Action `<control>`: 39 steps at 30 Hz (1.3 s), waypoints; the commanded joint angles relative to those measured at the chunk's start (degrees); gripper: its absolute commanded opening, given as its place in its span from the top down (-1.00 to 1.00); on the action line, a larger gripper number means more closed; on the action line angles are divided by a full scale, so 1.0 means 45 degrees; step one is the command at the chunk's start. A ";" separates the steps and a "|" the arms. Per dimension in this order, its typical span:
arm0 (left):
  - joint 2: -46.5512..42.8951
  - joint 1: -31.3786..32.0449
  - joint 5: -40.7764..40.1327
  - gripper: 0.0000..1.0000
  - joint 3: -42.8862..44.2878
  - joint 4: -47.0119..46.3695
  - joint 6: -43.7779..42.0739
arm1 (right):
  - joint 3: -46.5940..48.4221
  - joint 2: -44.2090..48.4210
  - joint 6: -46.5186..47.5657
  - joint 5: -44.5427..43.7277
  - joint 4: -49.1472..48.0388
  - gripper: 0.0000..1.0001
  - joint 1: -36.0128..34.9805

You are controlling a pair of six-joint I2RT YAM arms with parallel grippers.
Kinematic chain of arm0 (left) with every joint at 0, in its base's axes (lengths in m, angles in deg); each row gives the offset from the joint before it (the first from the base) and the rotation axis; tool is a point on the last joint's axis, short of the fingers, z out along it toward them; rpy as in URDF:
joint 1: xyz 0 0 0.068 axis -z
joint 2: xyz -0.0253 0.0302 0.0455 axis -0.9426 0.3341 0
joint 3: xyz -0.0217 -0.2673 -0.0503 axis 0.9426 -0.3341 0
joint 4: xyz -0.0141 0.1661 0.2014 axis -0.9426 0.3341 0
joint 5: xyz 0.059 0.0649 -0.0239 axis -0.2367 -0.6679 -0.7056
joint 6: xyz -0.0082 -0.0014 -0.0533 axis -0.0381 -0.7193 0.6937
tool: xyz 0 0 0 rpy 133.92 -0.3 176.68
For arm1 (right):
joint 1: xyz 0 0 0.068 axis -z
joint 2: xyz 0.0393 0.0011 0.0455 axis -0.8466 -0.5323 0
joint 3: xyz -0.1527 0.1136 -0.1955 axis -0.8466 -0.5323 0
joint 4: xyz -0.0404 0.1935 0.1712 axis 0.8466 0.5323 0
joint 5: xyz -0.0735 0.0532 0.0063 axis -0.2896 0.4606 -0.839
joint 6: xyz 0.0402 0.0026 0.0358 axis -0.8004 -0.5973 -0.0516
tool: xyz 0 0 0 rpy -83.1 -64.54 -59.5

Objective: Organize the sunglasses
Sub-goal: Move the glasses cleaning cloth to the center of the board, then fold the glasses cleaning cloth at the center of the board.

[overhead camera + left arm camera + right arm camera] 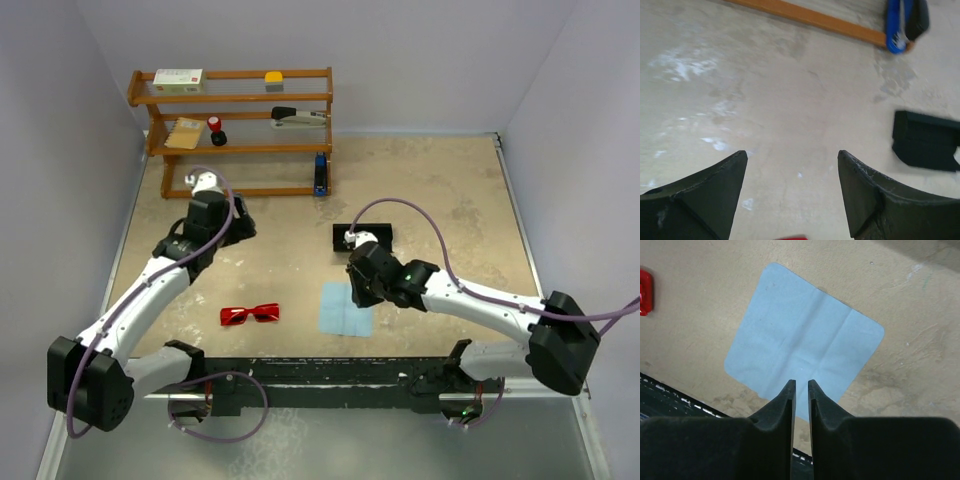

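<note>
Sunglasses (250,315) lay on the table (450,200) near the arm bases, a little left of the light blue cloth (805,340). Over the cloth's edge hung the right gripper (801,382), its fingers parted by only a slit, pinching nothing. Beyond sat the black case (925,140). Farther left, the left gripper (792,155) stood spread wide and empty, facing right across the open table.

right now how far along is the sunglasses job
Nothing looks done: the glasses lie loose, apart from the case. Nothing in hand: left tool open and empty, right tool barely parted, empty, over the cloth. Left: all of it, starting with picking up the glasses.
</note>
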 commanded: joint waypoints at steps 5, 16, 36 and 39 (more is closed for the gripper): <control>0.0940 0.2307 0.1417 -0.31 0.0365 -0.0612 0.0246 | -0.0149 0.1099 -0.0775 -0.1418 0.1102 0.59 0.0004; 0.2551 0.5638 0.0055 -0.26 0.0619 -0.0918 0.0024 | -0.0868 0.1580 -0.1158 -0.2038 0.0908 0.33 0.0082; 0.5193 0.7659 -0.0059 -0.03 0.1096 -0.2180 -0.0639 | -0.1595 0.1404 -0.0293 -0.1144 0.0045 0.50 0.2203; 0.5480 0.7819 0.0006 -0.02 0.1131 -0.2248 -0.0633 | -0.1549 0.1148 -0.0254 -0.1111 0.0003 0.49 0.2275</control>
